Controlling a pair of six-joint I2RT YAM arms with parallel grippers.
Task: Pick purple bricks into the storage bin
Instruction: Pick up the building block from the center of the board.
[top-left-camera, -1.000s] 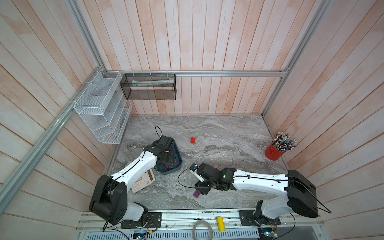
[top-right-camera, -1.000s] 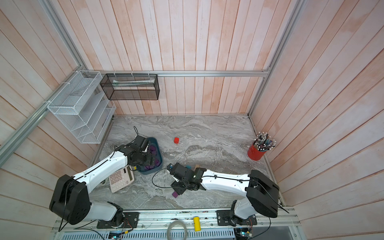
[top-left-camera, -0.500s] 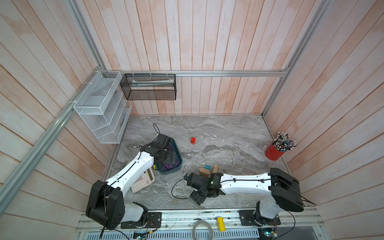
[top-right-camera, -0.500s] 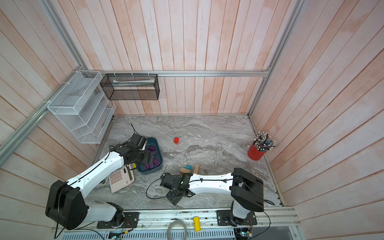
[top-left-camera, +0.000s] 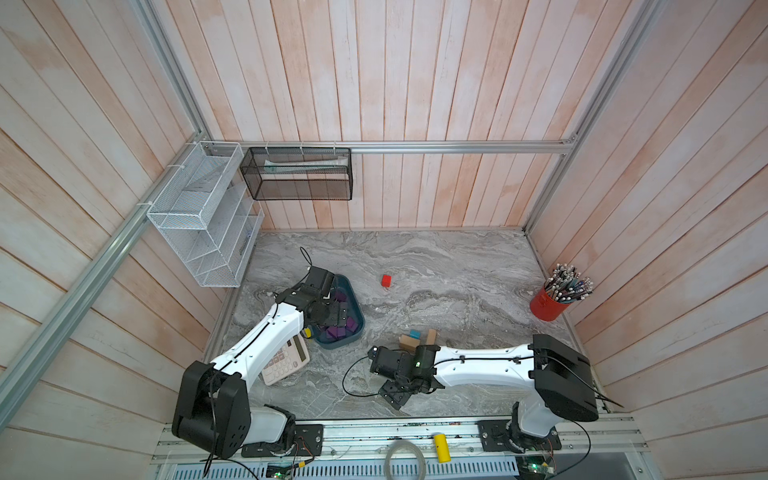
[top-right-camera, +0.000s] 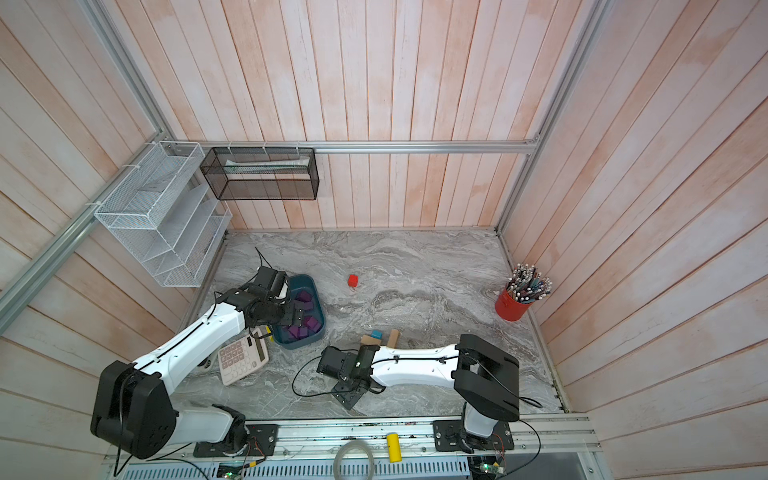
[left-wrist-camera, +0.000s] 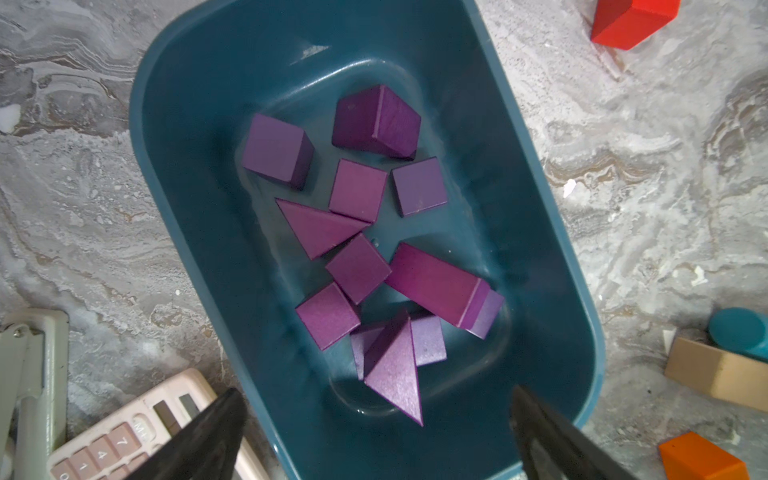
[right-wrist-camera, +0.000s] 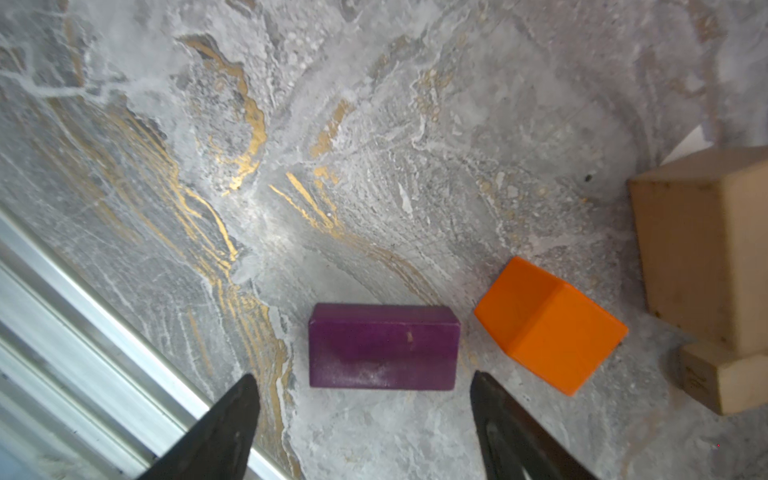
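Several small matte purple bricks (top-left-camera: 343, 332) show in both top views as a dark cluster inside the shallow teal-blue plastic storage bin (top-left-camera: 358, 328). The bin sits on the grey marbled counter (top-left-camera: 457, 266), towards its left side. My left arm reaches forward over the bin, with my left fingers (top-left-camera: 338, 316) hanging above the cluster. My right arm lies low across the front of the counter, my right fingers (top-left-camera: 397, 394) pointing down near the aluminium front rail (top-left-camera: 374, 426). What lies under them is hidden here.

From my left wrist, about ten bricks lie on the bin floor: cubes, two triangular wedges and a long oblong, several touching or leaning on one another. My left fingers stand wide apart and empty above one end of the bin, touching no brick.

From my right wrist, one purple oblong brick (right-wrist-camera: 384, 347) lies flat on the counter, its face dark with a small pale mark. It is just beside an orange cube (right-wrist-camera: 548, 326), with tan wooden blocks (right-wrist-camera: 706, 257) beyond. My right fingers are spread and hold nothing. The brick lies just ahead of their tips, in line with the gap but not inside it.
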